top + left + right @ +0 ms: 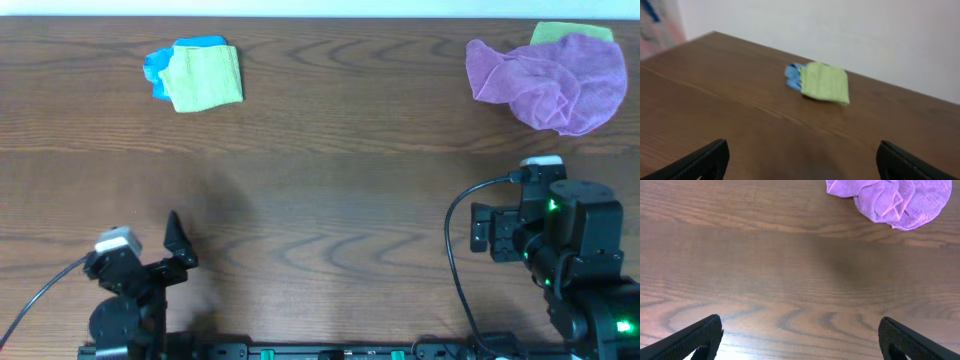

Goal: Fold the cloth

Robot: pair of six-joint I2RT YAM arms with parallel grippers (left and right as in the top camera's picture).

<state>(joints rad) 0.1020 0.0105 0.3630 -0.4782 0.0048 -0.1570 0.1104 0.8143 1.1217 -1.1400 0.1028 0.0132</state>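
A lime-green cloth (pixel 207 76) lies folded into a small rectangle at the far left of the table, resting on a bright blue cloth (pixel 158 66). The left wrist view shows the same green cloth (pixel 825 82) far ahead, slightly blurred. A second strip of lime-green cloth (pixel 570 33) peeks out from behind a crumpled purple cloth (pixel 552 78) at the far right. My left gripper (pixel 802 160) stands open over bare wood near the front edge, holding nothing. My right gripper (pixel 800 337) is open too, well short of the purple cloth (pixel 892 200).
The wooden table (pixel 330 170) runs wall to wall in the overhead view. Both arm bases sit at the front edge, the left arm (pixel 125 275) and the right arm (pixel 565 240) with its black cable (pixel 455 250).
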